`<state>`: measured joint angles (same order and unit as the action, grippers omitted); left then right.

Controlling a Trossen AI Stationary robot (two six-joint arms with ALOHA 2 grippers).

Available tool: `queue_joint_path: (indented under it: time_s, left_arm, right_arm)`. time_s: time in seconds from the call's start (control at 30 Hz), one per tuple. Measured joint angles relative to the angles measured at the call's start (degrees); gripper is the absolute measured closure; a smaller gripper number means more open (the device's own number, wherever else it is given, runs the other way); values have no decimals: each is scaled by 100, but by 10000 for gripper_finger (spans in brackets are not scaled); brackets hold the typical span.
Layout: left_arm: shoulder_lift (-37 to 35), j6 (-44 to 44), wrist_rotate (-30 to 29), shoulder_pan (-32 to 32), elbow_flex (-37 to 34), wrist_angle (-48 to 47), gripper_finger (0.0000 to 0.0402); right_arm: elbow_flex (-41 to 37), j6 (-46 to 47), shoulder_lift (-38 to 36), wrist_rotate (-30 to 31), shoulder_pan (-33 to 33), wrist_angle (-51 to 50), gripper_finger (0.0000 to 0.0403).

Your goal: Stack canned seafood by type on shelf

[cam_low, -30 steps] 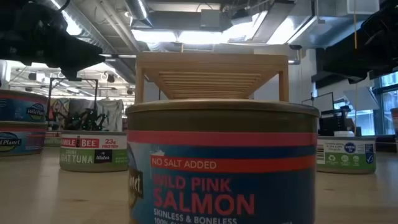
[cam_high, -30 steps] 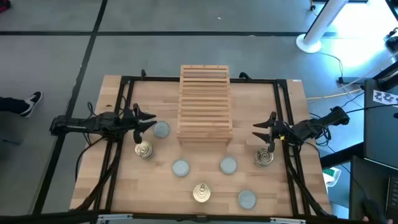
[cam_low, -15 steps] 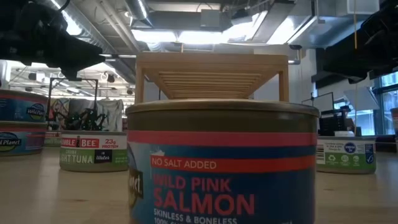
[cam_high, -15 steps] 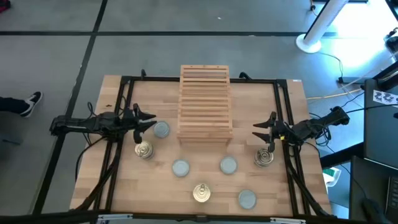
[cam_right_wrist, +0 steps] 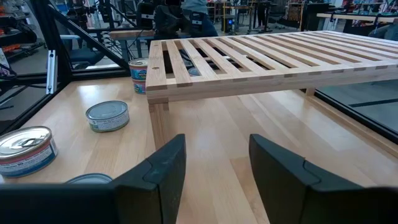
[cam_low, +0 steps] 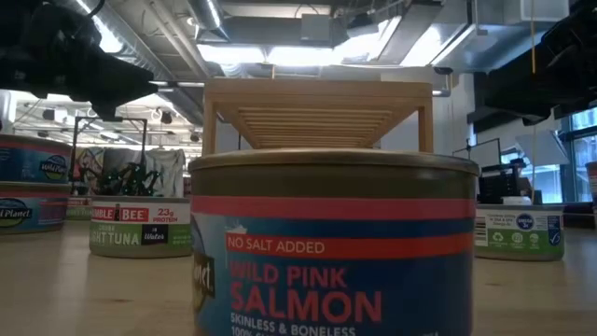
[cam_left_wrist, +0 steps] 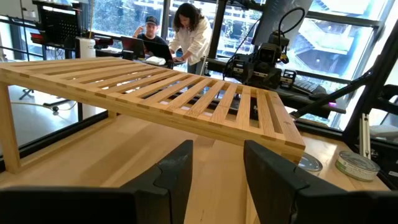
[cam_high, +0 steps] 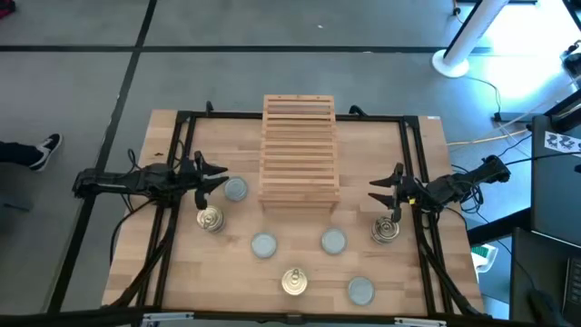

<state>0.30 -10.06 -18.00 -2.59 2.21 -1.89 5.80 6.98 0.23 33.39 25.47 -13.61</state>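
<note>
Round tins, some stacked, stand in seven places on the wooden table, none on the shelf, a slatted wooden rack on legs at the table's middle and far part. Grey-blue tops. Golden tops. My left gripper hovers open left of the shelf, beside the leftmost grey-blue tin. My right gripper hovers open right of the shelf, just beyond a golden tin. Both wrist views show open fingers, left and right, pointing at the shelf.
A black frame borders the table. In the low view a salmon tin fills the foreground, with a tuna tin and another tin behind. Bare wood lies under and in front of the shelf. People show beyond the table.
</note>
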Motion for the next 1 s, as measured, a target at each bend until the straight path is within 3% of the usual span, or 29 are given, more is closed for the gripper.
queue_joint_path:
  time_s: [0.83, 1.0]
  left_arm:
    - [1, 21, 0, 1, 0, 3, 263]
    - [2, 163, 0, 0, -1, 785, 263]
  right_arm:
    - [0, 9, -1, 2, 0, 15, 226]
    - [0, 15, 1, 2, 0, 42, 226]
